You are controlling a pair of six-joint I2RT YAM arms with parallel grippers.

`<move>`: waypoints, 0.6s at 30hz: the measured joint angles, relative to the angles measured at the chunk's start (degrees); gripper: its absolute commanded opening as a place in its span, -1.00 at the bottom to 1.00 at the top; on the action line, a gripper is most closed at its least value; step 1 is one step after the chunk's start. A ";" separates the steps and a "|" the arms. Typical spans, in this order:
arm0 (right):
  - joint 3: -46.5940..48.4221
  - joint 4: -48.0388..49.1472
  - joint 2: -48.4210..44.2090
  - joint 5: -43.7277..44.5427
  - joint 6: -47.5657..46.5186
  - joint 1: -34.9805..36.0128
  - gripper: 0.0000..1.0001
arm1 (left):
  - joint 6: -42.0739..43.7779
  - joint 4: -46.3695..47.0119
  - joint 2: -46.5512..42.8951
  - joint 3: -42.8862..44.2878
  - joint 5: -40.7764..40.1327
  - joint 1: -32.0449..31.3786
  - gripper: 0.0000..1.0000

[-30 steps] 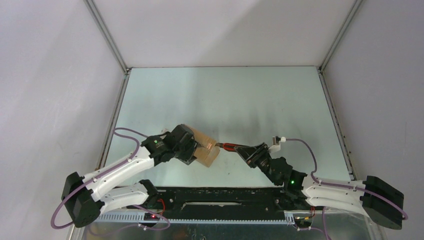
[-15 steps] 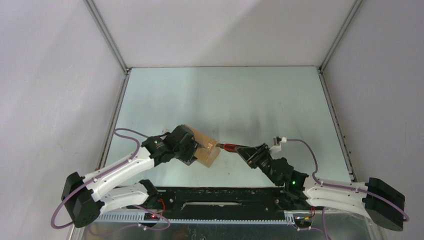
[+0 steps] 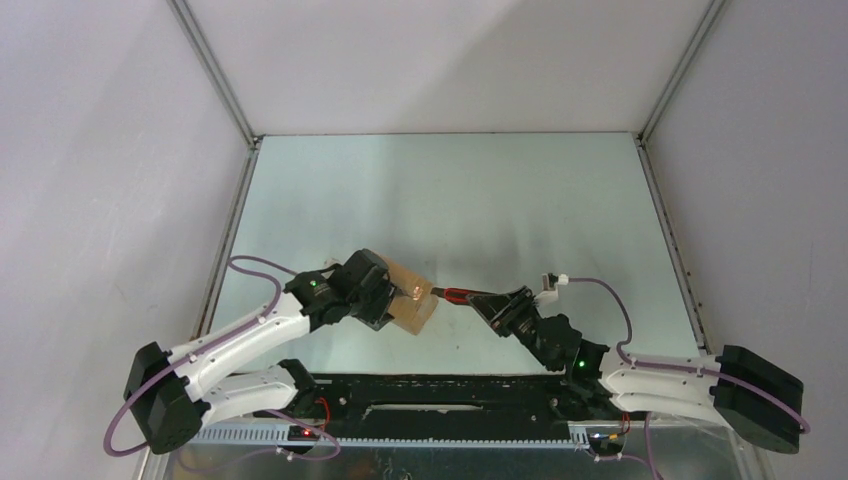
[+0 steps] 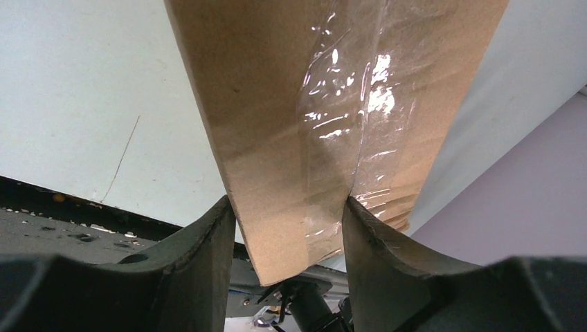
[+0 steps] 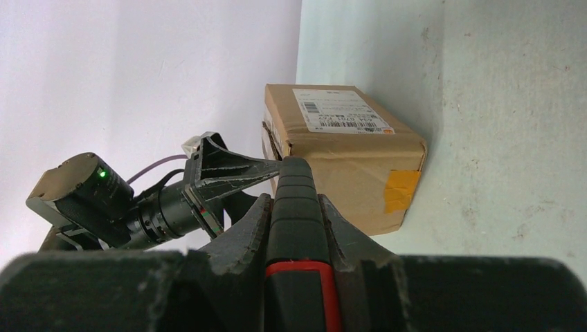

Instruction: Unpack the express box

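The express box (image 3: 412, 302), a small brown carton, rests on the table in front of the arms. Clear tape runs along the express box (image 4: 325, 104) in the left wrist view. My left gripper (image 4: 287, 228) is shut on one end of it, one finger at its side edge and the other at the taped seam. My right gripper (image 5: 297, 207) is shut on a red-and-black utility knife (image 5: 299, 228). The knife (image 3: 458, 294) points left, with its tip at the box's right end. The right wrist view shows the box (image 5: 360, 162) with a white shipping label (image 5: 339, 111) and an orange tape patch (image 5: 401, 190).
White enclosure walls with metal corner rails (image 3: 215, 80) surround the pale green table (image 3: 450, 190). The black base rail (image 3: 440, 395) of the arms runs along the near edge. Purple cables (image 3: 610, 300) loop beside each arm.
My right arm has edged slightly left, with the knife still at the box. The left arm and the box have held still.
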 measured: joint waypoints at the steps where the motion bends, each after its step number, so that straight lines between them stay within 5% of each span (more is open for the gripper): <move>1: 0.00 0.50 0.55 0.07 0.13 0.07 -1.00 | 0.00 0.00 0.09 0.00 0.02 0.02 -1.00; 18: 0.55 6.40 7.02 3.76 1.01 3.17 -1.00 | -0.68 0.02 -0.26 -0.26 -0.09 -0.02 -1.00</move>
